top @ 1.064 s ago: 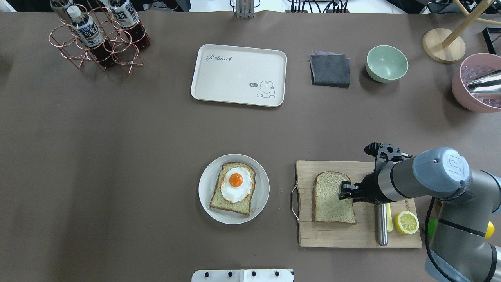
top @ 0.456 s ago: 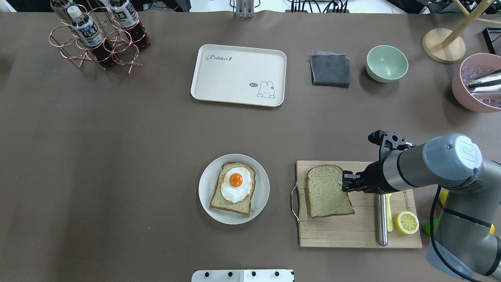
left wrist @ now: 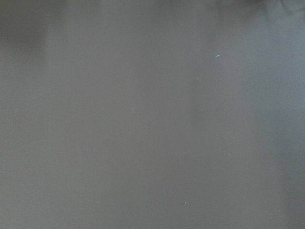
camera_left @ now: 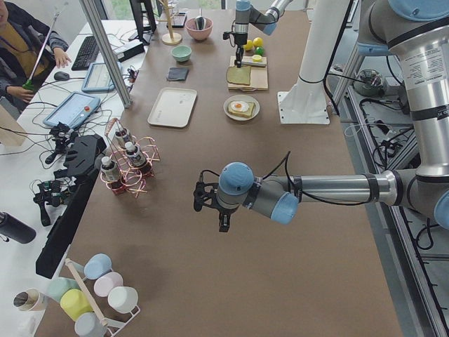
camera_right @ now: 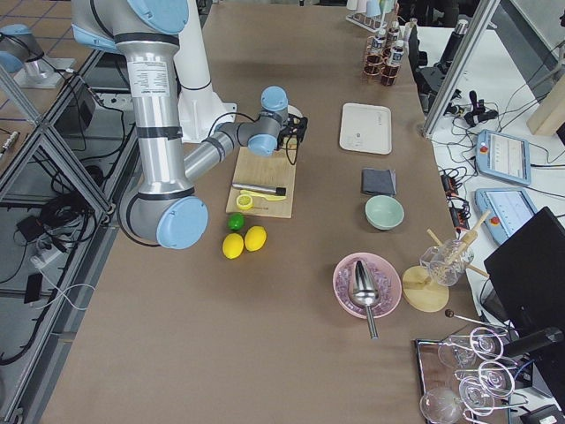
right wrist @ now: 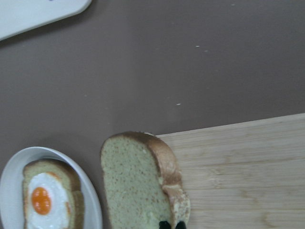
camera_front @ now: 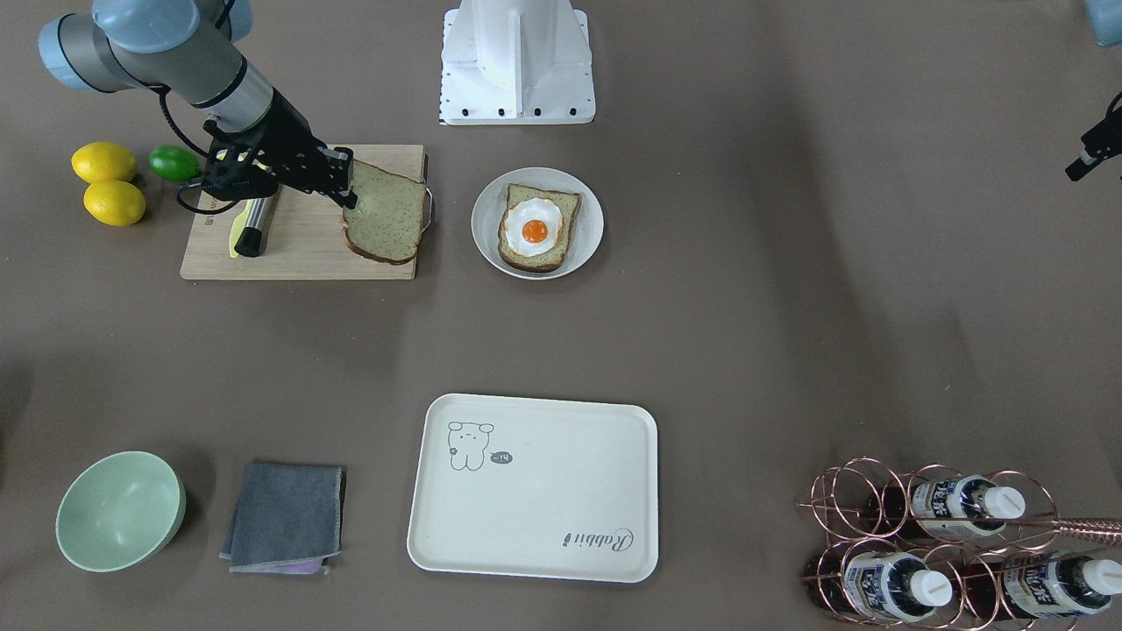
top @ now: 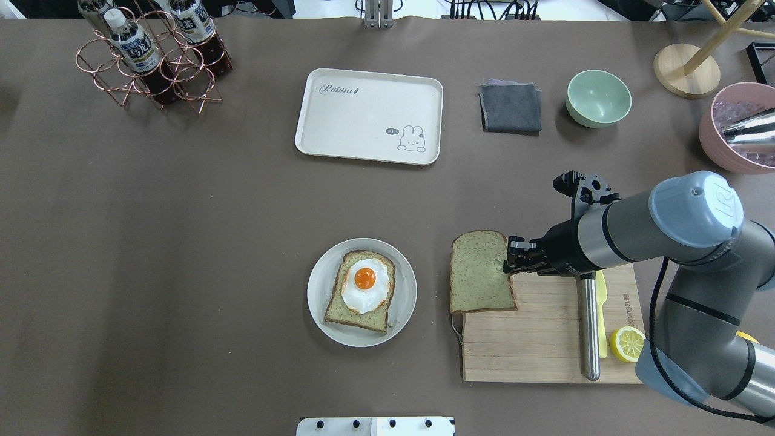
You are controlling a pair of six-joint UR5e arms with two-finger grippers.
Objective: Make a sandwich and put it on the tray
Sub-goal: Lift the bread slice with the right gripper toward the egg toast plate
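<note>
My right gripper (top: 510, 263) is shut on the right edge of a speckled tan bread slice (top: 478, 278) and holds it lifted and tilted over the left far corner of the wooden cutting board (top: 545, 345). The slice also shows in the front view (camera_front: 390, 223) and the right wrist view (right wrist: 138, 186). A second bread slice with the fried egg (top: 363, 287) on it lies on the round plate (top: 315, 290), left of the held slice. The cream tray (top: 369, 115) lies empty at the far middle. My left gripper (camera_left: 210, 203) hangs over bare table; I cannot tell its state.
A steel-handled knife (top: 587, 327) and a lemon half (top: 628, 344) lie on the board. Two lemons (camera_front: 105, 180) and a lime (camera_front: 173, 163) lie beside it. A grey cloth (top: 510, 108), green bowl (top: 598, 97), pink bowl (top: 735, 127) and bottle rack (top: 151, 54) stand along the far side.
My right gripper has lifted the bread slice off the board and carried it left and away from the robot, toward the plate. The plate and tray have not moved.
</note>
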